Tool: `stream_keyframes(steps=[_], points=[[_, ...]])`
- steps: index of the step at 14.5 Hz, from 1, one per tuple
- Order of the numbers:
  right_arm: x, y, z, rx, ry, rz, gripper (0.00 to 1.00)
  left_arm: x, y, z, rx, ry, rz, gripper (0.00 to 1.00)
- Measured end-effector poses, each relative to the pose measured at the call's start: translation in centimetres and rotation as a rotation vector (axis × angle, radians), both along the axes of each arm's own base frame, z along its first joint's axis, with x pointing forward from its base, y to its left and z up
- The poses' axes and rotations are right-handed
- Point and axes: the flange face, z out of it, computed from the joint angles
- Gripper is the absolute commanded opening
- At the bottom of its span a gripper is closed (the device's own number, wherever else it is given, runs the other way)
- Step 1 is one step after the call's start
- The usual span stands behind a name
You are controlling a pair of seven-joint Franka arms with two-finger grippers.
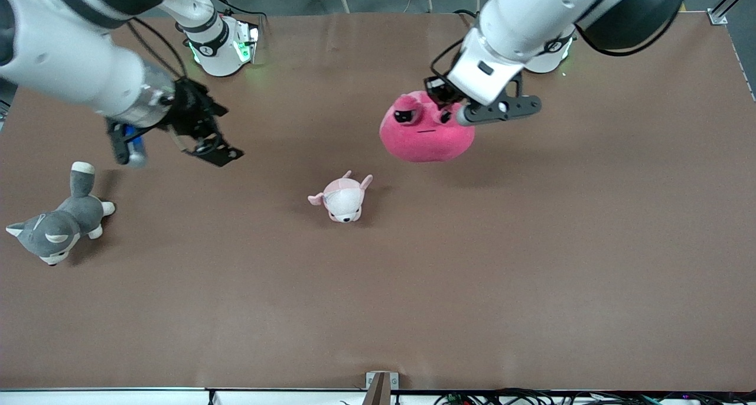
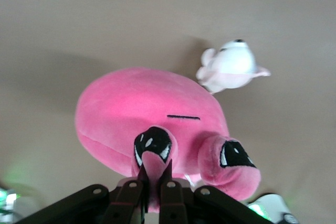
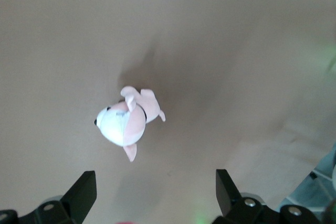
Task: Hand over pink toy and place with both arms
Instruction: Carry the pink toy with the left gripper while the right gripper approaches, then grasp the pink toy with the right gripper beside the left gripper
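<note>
Right gripper [image 3: 152, 195], fingers wide apart, hangs over bare brown table [image 3: 247, 40]; pale pink-and-white plush [image 3: 127, 121] lying below.

High front camera, two wrist cameras

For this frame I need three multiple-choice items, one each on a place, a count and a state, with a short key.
1. Where is the pale pink-and-white plush?
A. On the table, nearer the front camera than the pink toy
B. In the right gripper
C. On top of the grey-and-white plush dog

2. How many plush toys are in the front view?
A. Two
B. Three
C. Four

3. What state is the left gripper in?
A. Open over bare table
B. Shut on the pink toy
C. Out of view

Key:
1 A: it lies on the brown table, lower in the front view than the pink toy.
2 B: the pink toy, the pale plush and the grey-and-white plush dog.
3 B: its fingers pinch an ear flap, the toy hanging above the table; the right gripper is open, holding nothing.
</note>
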Motion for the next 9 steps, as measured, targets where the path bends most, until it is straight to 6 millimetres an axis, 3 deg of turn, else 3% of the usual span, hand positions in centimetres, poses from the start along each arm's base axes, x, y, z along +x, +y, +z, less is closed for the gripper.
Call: stream_keyframes(steps=[5, 9], points=[[-3.3, 8.4, 0.8, 0.005, -0.021, -0.096, 1.0, -1.9, -6.4, -0.6, -0.102, -0.046, 0.044, 0.0], [-5.5, 12.6, 1.1, 0.023, -0.042, -0.106, 1.0, -3.5, -9.6, -0.9, -0.154, -0.064, 0.047, 0.0]])
